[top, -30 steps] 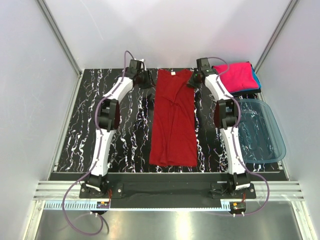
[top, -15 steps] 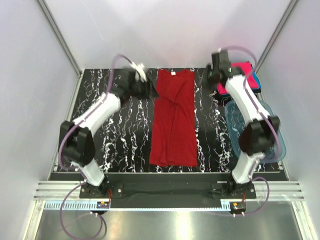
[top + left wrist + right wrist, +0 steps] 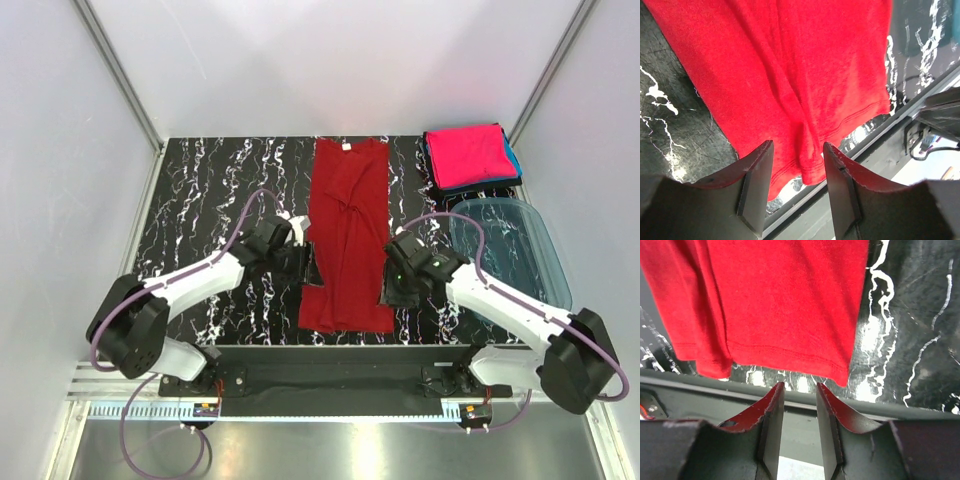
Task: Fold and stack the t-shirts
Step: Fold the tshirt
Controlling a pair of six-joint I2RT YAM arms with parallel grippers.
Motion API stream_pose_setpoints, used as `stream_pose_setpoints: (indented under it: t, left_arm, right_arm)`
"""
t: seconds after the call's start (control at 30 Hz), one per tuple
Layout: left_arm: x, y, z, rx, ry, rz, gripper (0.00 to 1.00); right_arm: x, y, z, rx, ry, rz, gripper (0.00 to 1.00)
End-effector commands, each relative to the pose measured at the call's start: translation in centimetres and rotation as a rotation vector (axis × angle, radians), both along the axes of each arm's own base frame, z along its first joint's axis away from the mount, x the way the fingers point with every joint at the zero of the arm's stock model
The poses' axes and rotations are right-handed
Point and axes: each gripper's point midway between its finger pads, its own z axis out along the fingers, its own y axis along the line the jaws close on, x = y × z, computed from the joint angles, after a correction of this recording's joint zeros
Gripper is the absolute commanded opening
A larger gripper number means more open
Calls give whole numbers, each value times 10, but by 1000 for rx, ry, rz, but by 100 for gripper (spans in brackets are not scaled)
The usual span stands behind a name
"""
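A robot lab test cell. White panels [image 3: 60,180] on aluminium struts [image 3: 120,78] wall in a black marbled table [image 3: 200,190].

At two o'clock the teal-blue tee [image 3: 513,160] is mostly covered by the pink tee [image 3: 465,157]; in both wrist views the red tee [image 3: 790,75] is cut off at twelve o'clock.

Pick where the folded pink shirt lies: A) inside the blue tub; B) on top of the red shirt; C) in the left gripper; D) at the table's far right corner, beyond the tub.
D: the pink shirt lies folded in the far right corner, beyond the tub, which holds nothing.
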Motion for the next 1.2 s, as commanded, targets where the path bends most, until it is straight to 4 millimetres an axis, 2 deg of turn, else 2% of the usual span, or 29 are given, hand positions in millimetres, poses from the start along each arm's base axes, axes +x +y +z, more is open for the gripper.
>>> stream_pose_setpoints:
  t: [0.0,0.17,0.27,0.47,0.7,0.8,0.93,1.07,1.17]
  left_arm:
    - [12,-4,9,-43,-81,38,49]
    - [10,0,-6,-12,-55,46,49]
    - [6,0,-18,-7,-30,45,49]
    - [-1,1,-42,2,19,44,48]
    - [-5,5,-53,24,32,53,48]
    - [-5,7,-56,32,37,60,48]
    - [-7,9,-61,45,48,66,47]
    - [-9,12,-64,54,52,75,47]
    - [-10,17,-68,79,54,84,47]
  right_arm:
    - [12,7,-11,-10,-42,-35,39]
    - [14,7,-22,-32,-42,-28,40]
    - [13,16,-30,-13,-25,-8,40]
    - [10,5,-51,-96,-9,-22,39]
    - [-2,-2,-74,-148,34,-16,37]
    - [-7,-9,-82,-179,49,-23,31]
    - [-9,-9,-83,-169,44,-30,23]
    - [-9,-8,-82,-170,45,-28,0]
    - [-10,-10,-78,-172,52,-48,0]
